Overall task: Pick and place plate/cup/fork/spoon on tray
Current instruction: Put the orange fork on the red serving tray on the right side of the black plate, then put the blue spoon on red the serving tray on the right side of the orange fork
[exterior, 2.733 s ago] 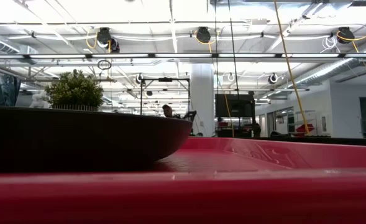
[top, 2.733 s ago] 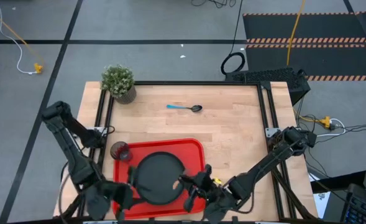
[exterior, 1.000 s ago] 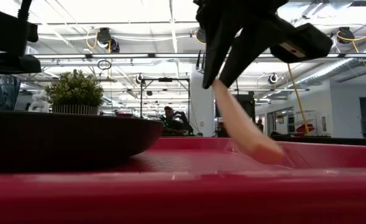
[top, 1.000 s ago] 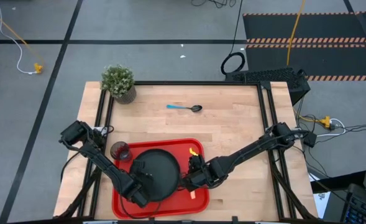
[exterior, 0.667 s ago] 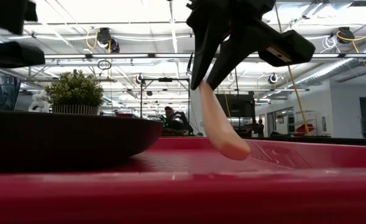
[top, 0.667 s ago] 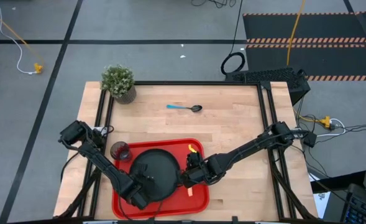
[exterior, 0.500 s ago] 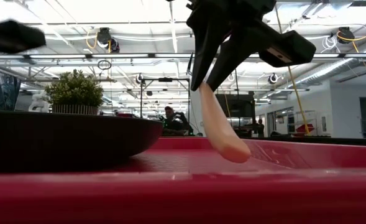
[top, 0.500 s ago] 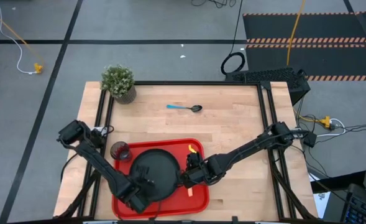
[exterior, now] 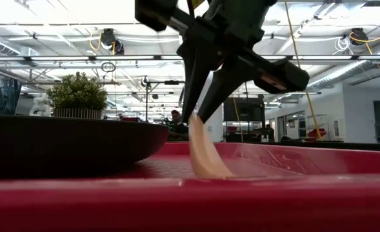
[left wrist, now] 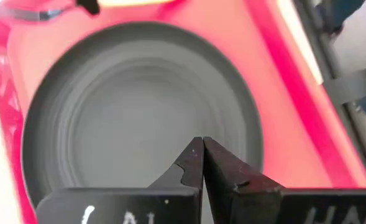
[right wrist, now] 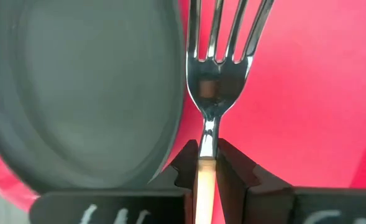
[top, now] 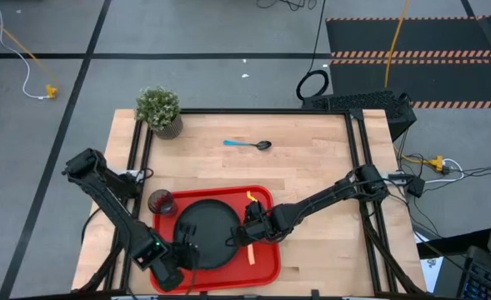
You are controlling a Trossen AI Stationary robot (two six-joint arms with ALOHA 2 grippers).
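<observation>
My right gripper [right wrist: 206, 163], clamped on the fork [right wrist: 215, 81], lowers it onto the tray [top: 266, 262], lower centre; next I release.

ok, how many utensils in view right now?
2. The fork is held in the right gripper over the tray, just right of the plate. The spoon lies on the bare table, beyond the tray. None seem hidden.

We count one red rectangular plastic tray [top: 266, 263], one round matte black plate [top: 207, 233], one dark translucent cup [top: 161, 202], one orange-handled metal fork [top: 251, 252], one blue-handled spoon [top: 248, 144], one potted green plant [top: 159, 109].
</observation>
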